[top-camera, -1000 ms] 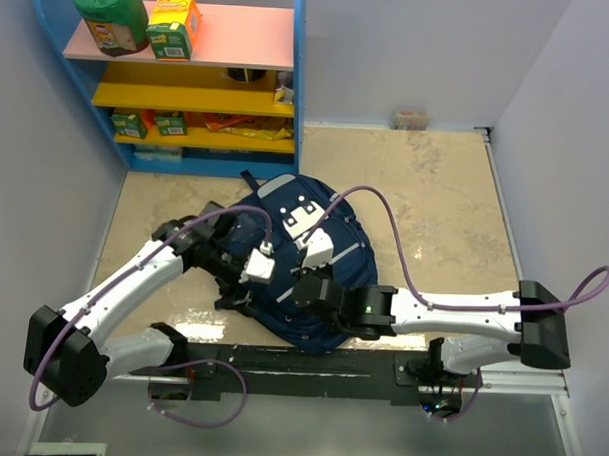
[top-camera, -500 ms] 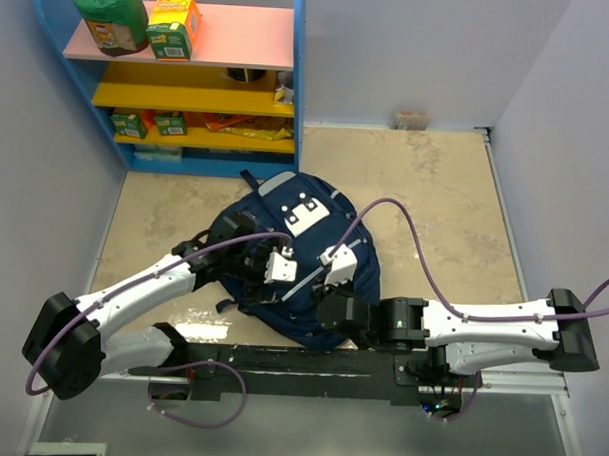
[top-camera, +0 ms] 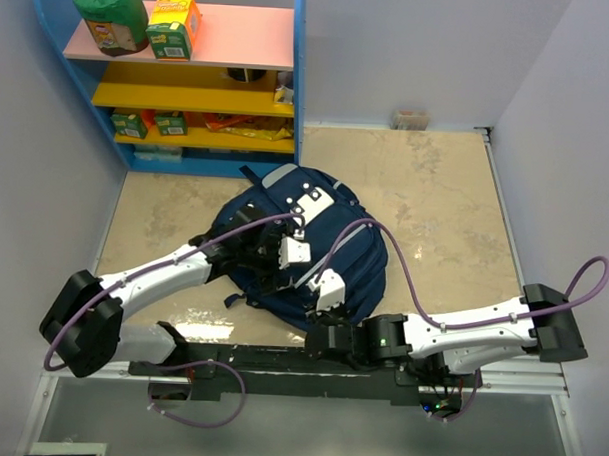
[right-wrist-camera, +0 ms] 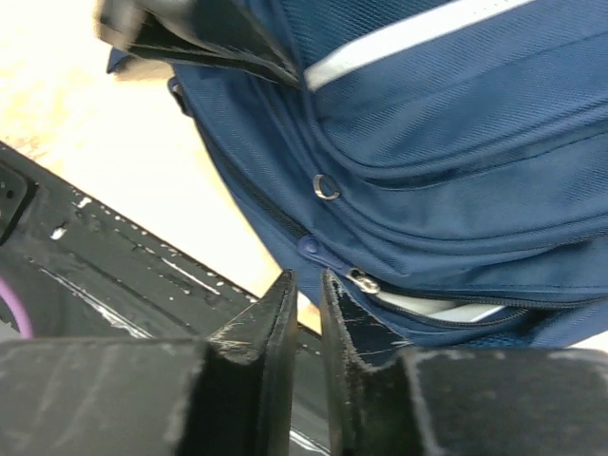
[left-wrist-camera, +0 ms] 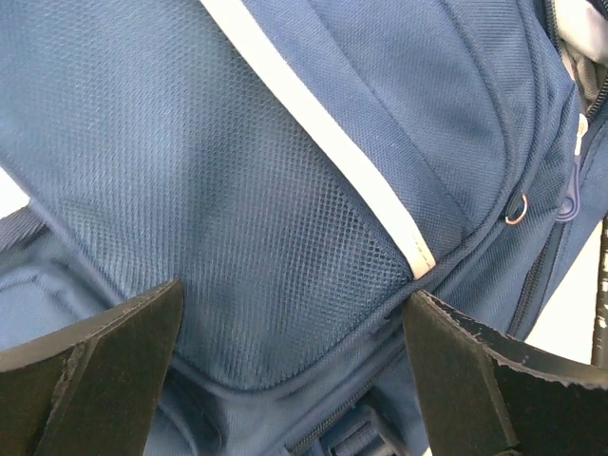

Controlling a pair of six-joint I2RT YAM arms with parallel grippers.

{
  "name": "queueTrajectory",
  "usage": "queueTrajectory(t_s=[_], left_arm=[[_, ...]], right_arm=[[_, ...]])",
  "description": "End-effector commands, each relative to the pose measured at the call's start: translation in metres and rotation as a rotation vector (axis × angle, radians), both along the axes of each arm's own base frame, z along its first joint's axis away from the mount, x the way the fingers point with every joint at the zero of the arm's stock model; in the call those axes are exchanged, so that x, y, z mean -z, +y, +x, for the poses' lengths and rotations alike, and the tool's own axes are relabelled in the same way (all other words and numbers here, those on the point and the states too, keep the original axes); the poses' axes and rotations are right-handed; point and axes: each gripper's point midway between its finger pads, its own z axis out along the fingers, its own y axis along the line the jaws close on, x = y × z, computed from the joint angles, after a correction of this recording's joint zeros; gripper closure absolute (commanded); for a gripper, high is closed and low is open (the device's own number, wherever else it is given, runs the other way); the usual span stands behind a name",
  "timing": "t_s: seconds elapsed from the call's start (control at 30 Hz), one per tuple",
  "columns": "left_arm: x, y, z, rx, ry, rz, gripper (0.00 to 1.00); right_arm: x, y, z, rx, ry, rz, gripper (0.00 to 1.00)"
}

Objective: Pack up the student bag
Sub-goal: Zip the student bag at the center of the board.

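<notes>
Top external view, contents by size. One beige stone-pattern table (top-camera: 435, 213). One blue shelf unit (top-camera: 298, 78) at its far left corner, with three shelves. One student bag (top-camera: 355, 262). Two white arms, the left arm (top-camera: 153, 278) and the right arm (top-camera: 471, 324). On the top shelf stand one green pouch (top-camera: 112, 11) and one yellow carton (top-camera: 174, 25).

The student bag lies flat at mid-table, front face up, between the shelf unit and the arm bases. Its long axis runs far to near, leaning slightly. The top end, bearing one white patch (top-camera: 313, 205), points toward the shelf unit; the bottom end points toward the black base rail (top-camera: 310, 363). Both arms reach over it, the left from the left side and the right at its near end.

Left wrist view: the left gripper (left-wrist-camera: 294, 290) has its jaws spread wide, holding nothing. The bag's mesh pocket fills the gap between them, with one light stripe (left-wrist-camera: 323, 142) crossing diagonally beyond. Contact with the fabric cannot be confirmed.

Right wrist view: the right gripper (right-wrist-camera: 304, 280) has its jaws almost together, a thin slit between them and nothing in it. The bag's lower edge lies just beyond the tips. One blue zip pull (right-wrist-camera: 309, 247) sits directly ahead, one silver zip pull (right-wrist-camera: 361, 282) just beside it, and one metal ring (right-wrist-camera: 326, 187) farther on.
</notes>
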Motion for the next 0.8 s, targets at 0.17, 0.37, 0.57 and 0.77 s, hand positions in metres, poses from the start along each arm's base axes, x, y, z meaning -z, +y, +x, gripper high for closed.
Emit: queueTrajectory(t_s=[0.17, 0.37, 0.57, 0.77], left_arm=[[-0.086, 0.012, -0.012, 0.022, -0.073, -0.122, 0.00], [-0.029, 0.024, -0.090, 0.318, 0.121, -0.002, 0.01], [0.003, 0.025, -0.096, 0.372, 0.114, 0.089, 0.07], [0.029, 0.025, -0.098, 0.388, 0.089, 0.149, 0.15]], right_arm=[[-0.002, -0.012, 0.003, -0.002, -0.021, 0.042, 0.72], [-0.005, -0.017, 0.005, 0.021, -0.020, 0.063, 0.73], [-0.012, -0.015, 0.006, 0.046, -0.011, 0.086, 0.73], [-0.014, -0.013, 0.007, 0.059, -0.015, 0.080, 0.73]])
